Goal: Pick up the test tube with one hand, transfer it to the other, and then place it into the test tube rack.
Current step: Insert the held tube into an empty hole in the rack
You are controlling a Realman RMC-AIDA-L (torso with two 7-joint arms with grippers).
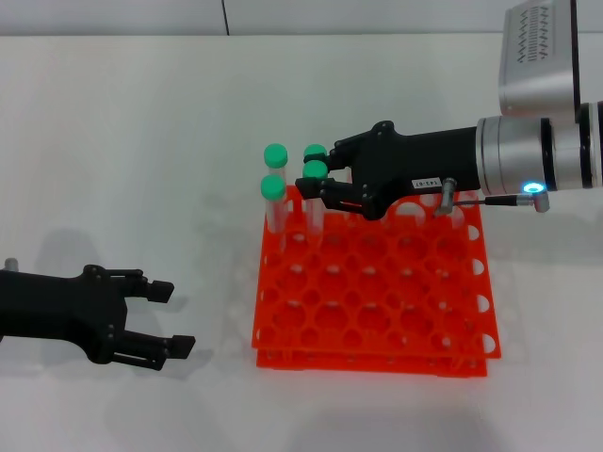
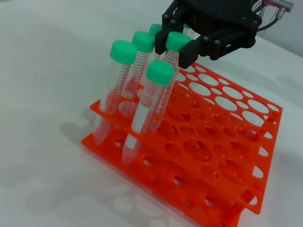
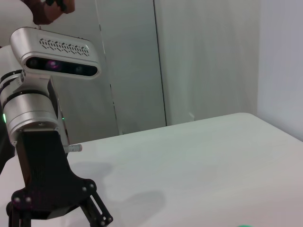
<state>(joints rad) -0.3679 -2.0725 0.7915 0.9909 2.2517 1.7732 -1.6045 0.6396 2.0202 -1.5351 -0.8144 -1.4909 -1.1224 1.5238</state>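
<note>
A white tabletop (image 1: 122,141) fills the head view, matte, with soft shadows on it. Beyond its far edge runs a pale grey panelled wall (image 1: 377,14) with a dark vertical seam (image 1: 226,17). Spare green-capped tubes (image 2: 123,51) stand upright near the tabletop's middle, clear-walled with printed graduations
</note>
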